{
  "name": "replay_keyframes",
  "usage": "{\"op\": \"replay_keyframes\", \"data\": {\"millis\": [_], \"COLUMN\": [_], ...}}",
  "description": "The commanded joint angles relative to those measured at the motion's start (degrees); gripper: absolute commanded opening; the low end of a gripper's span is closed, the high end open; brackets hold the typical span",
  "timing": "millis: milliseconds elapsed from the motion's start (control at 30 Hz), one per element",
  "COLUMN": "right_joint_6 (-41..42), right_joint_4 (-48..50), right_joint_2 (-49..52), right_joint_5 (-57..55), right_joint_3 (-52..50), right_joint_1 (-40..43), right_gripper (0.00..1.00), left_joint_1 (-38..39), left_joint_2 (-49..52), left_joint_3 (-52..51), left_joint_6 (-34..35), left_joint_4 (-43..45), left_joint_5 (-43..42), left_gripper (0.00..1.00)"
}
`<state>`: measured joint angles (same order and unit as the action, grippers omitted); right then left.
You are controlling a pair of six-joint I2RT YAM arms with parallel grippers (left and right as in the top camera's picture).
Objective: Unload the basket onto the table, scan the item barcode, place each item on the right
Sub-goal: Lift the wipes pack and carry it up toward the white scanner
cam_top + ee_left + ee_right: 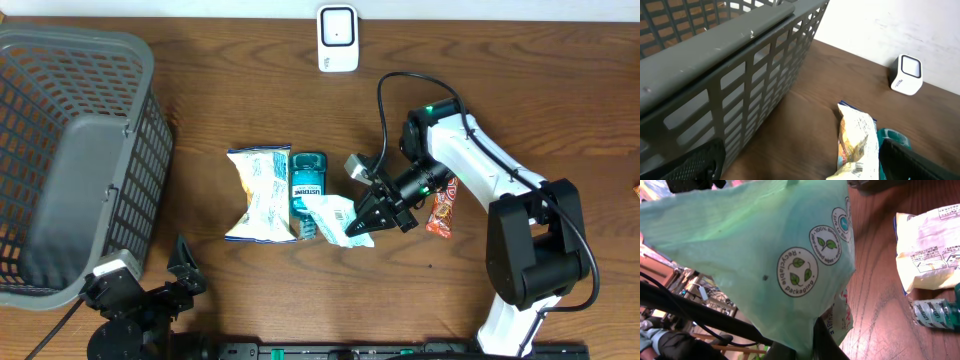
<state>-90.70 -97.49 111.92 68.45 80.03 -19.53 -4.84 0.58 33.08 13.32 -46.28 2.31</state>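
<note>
At the far left a grey basket (70,150) is seen on the table (250,90). Just below it the left gripper (148,275) is held well above the table, its jaws spread wide with nothing between them. Near the middle a pale snack bag (258,195) is laid flat, and a teal mouthwash bottle (307,185) is set touching its right edge. The green packet (335,220) is found at the bottle's lower end, overlapping it. Its right end is pinched between the closed jaws of the right gripper (365,222), so the rest is stretched leftward from the fingertips. In the right wrist view its recycling marks are turned to the camera. A white scanner (338,38) is stood at the far edge, well apart. A wrapped bar (442,208) is partly hidden beneath the right arm.
</note>
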Motion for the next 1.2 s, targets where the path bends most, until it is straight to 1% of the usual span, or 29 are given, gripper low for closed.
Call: {"op": "replay_keyframes", "data": {"millis": [0,567,767,1000,1100,1167], "right_joint_6": [-1.49,-1.75,-0.81,6.1,13.7,22.32], "right_joint_4": [-0.04,0.24,0.17,1.81,5.84,10.12], "right_joint_2": [0.2,0.2,0.2,0.2,0.2,0.2], "right_joint_5": [2.45,3.58,4.0,0.17,-2.51,-5.46], "right_joint_3": [-0.02,0.28,2.36,9.97,12.81,14.75], "right_joint_1": [-0.31,0.26,1.64,2.73,2.73,2.71], "right_gripper": [0.01,0.01,0.01,0.01,0.01,0.01], "left_joint_1": [-0.28,-0.28,-0.28,-0.28,-0.28,-0.28], "left_joint_2": [-0.39,-0.39,-0.39,-0.39,-0.39,-0.39], "left_joint_3": [0.0,0.0,0.0,0.0,0.0,0.0], "left_joint_6": [-0.11,-0.11,-0.11,-0.11,-0.11,-0.11], "left_joint_4": [0.0,0.0,0.0,0.0,0.0,0.02], "left_joint_5": [0.74,0.74,0.72,0.74,0.74,0.74], "left_gripper": [0.98,0.98,0.98,0.98,0.98,0.98]}}
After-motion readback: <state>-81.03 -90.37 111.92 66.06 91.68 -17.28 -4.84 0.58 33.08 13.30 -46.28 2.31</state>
